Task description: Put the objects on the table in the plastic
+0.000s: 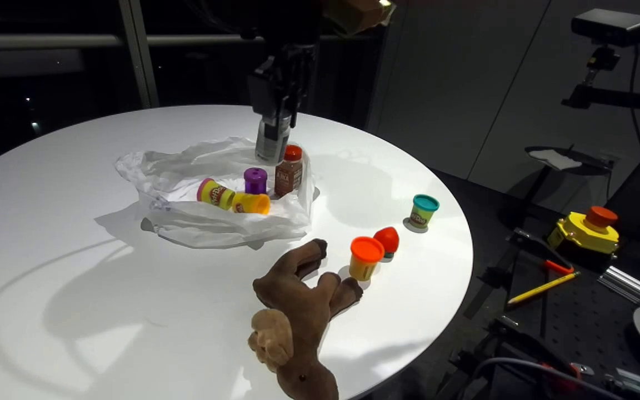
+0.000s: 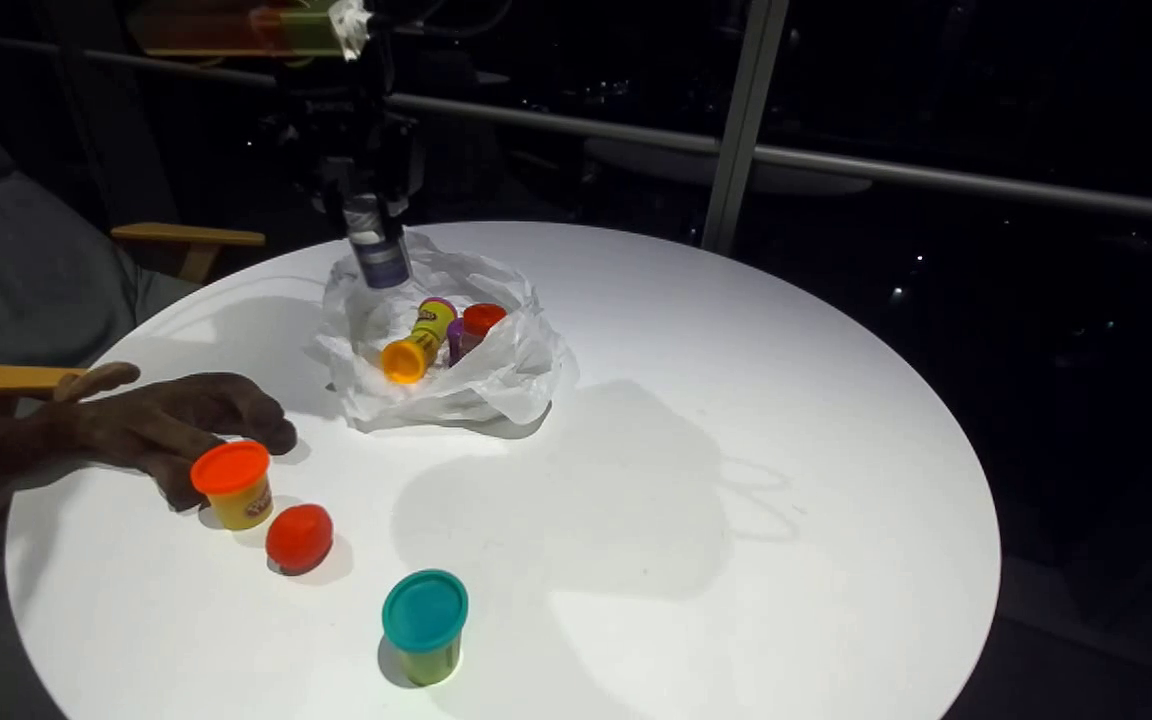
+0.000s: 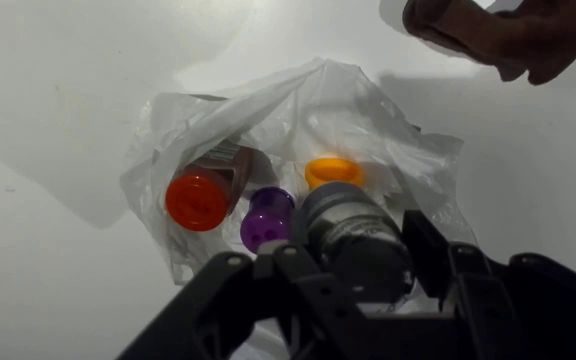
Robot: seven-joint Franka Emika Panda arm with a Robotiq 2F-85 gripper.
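Tabletop (image 1: 92,278), in an exterior view: gripper (image 1: 282,121) grasps one jar (image 1: 270,149) above one bag (image 1: 225,229), four containers (image 1: 216,194) (image 1: 251,204) (image 1: 255,182) (image 1: 288,178) inside; three o'clock, two tubs (image 1: 365,258) (image 1: 423,211); four, one toy (image 1: 300,308).

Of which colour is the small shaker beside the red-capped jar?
Purple; the wrist view shows the shaker best.

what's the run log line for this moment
end effector: holding labelled container | over: white plastic bag | in bag: red-lidded jar, purple container | outside: teal-lidded tub, orange-lidded tub
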